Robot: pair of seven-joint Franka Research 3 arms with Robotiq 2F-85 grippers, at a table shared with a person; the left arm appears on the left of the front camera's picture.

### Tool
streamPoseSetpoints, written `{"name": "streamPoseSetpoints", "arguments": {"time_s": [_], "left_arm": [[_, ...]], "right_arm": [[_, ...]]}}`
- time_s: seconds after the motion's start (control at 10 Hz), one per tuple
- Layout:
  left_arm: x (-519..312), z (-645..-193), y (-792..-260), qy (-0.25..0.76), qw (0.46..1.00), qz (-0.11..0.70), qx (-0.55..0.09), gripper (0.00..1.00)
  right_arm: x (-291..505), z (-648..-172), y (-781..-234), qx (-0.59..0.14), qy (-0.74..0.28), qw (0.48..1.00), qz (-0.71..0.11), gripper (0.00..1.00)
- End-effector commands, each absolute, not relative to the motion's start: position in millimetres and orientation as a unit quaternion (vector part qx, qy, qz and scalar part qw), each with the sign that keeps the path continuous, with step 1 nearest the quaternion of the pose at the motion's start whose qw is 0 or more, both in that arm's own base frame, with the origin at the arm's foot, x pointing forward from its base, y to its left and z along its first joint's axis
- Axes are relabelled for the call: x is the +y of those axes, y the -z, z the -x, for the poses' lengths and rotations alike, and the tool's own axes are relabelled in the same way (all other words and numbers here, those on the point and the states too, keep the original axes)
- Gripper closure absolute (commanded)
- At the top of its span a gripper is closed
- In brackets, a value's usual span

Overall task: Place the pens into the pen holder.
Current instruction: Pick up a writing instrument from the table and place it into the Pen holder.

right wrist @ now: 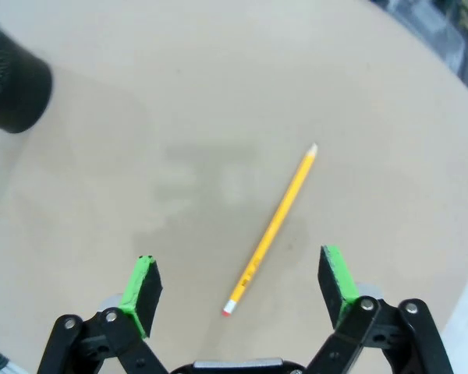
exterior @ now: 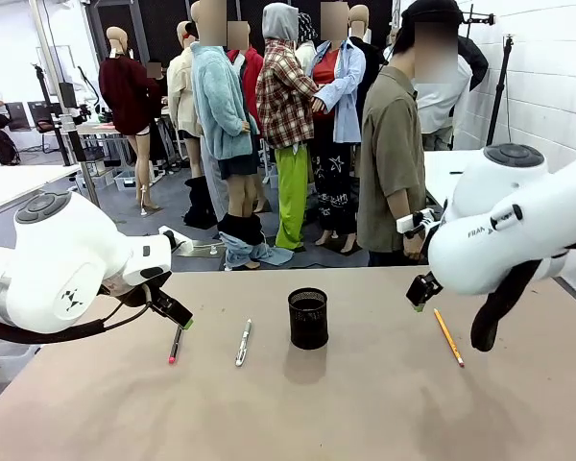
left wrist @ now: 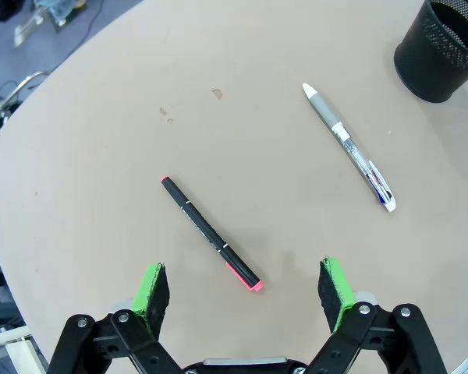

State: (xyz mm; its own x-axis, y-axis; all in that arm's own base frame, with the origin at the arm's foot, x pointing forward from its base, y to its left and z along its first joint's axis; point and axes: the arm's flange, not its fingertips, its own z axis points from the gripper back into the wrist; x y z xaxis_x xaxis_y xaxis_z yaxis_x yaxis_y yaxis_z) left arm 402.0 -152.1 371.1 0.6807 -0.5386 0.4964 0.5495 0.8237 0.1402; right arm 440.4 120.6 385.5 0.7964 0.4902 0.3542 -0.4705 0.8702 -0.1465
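Left pincer (left wrist: 246,288) and right pincer (right wrist: 239,284) hung open and empty over the worktop (exterior: 365,413); three pens lay flat outside the upright pen holder (exterior: 308,318).
From the front, both pincers were half masked by their own wrists. The wrist views showed the jaws wide apart, the left above the dark pink-tipped pen (left wrist: 210,234) with the silver pen (left wrist: 349,148) nearer the holder, the right above the yellow pencil (right wrist: 271,228). Both wrist views cut the holder off at the frame edge.

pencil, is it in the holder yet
No, the pencil lies flat on the table, well apart from the holder.
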Motion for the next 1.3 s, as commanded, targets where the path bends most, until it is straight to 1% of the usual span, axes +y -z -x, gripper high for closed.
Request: {"name": "streamPoseSetpoints", "arguments": {"time_s": [0.0,0.2,0.4,0.8,1.1,1.2], "left_arm": [[-151,-402,-371,0.295,0.917,0.010,-0.268,0.00],[-151,-402,-371,0.295,0.917,0.010,-0.268,0.00],[-151,-402,-371,0.295,0.917,0.010,-0.268,0.00],[-151,-402,-371,0.295,0.917,0.010,-0.268,0.00],[-151,-402,-371,0.295,0.917,0.010,-0.268,0.00],[-151,-402,-371,0.295,0.917,0.010,-0.268,0.00]], "right_arm": [[138,-472,-372,-0.136,-0.218,0.966,0.039,0.00],[125,-492,-359,-0.093,-0.187,0.977,0.030,0.00],[117,-506,-344,-0.057,-0.177,0.982,0.016,0.00],[98,-519,-313,-0.013,-0.144,0.990,-0.003,0.00],[87,-524,-298,0.001,-0.135,0.991,-0.018,0.00],[86,-522,-297,-0.004,-0.138,0.990,-0.021,0.13]]}}
